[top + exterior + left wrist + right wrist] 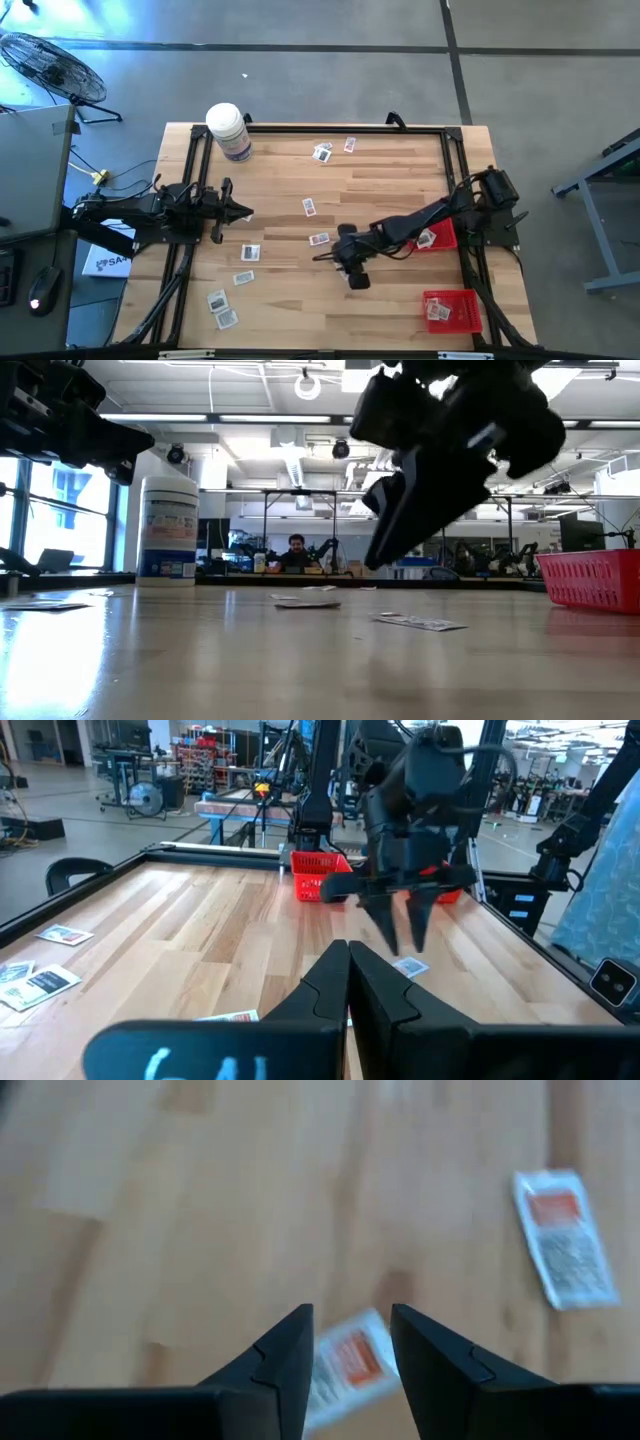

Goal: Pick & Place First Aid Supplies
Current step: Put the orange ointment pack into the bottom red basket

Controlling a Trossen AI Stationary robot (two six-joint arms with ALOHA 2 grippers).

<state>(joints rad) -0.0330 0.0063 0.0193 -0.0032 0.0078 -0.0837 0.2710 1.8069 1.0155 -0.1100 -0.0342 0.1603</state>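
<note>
The right wrist view shows the right end effector spread above a packet.

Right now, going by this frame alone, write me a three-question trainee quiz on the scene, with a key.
1. True or false: the right gripper hangs open above a packet on the table.
2. Which does the left gripper show? A) shut and empty B) shut on a packet C) wide open
3. Fill in: the white bottle stands near the table's far ____ corner, by the robot's own sides.

Key: 1 true. 2 A. 3 left.
</note>
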